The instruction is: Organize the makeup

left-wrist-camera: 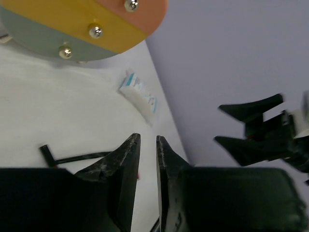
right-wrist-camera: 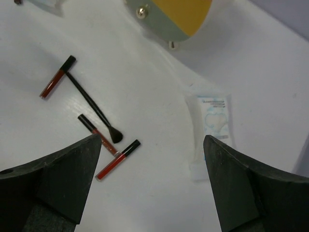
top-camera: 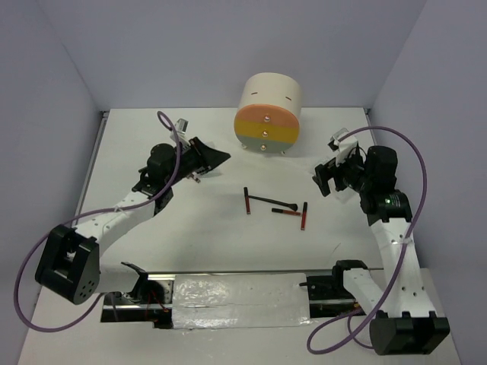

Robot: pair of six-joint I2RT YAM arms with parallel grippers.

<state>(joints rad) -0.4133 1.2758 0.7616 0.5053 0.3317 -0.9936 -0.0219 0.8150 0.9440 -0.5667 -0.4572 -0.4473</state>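
Three dark-red sticks with black caps (top-camera: pixel 246 201) (top-camera: pixel 287 213) (top-camera: pixel 304 216) and a black long-handled brush (top-camera: pixel 272 202) lie at the table's middle. In the right wrist view they are the sticks (right-wrist-camera: pixel 51 83) (right-wrist-camera: pixel 96 134) (right-wrist-camera: pixel 118 158) and the brush (right-wrist-camera: pixel 91 106). A white-and-blue packet (right-wrist-camera: pixel 212 123) lies right of them; the left wrist view shows it too (left-wrist-camera: pixel 139 95). My left gripper (top-camera: pixel 211 161) (left-wrist-camera: pixel 148 140) is closed to a slim gap, empty, left of the items. My right gripper (top-camera: pixel 326 179) (right-wrist-camera: pixel 152 137) is wide open, empty, above the table right of them.
The cream cylinder with orange, yellow and grey drawer fronts (top-camera: pixel 268 114) stands at the back centre; it also shows in the wrist views (left-wrist-camera: pixel 72 24) (right-wrist-camera: pixel 174 17). Another pale packet (right-wrist-camera: pixel 48 5) shows at the top left edge. Grey walls enclose the table.
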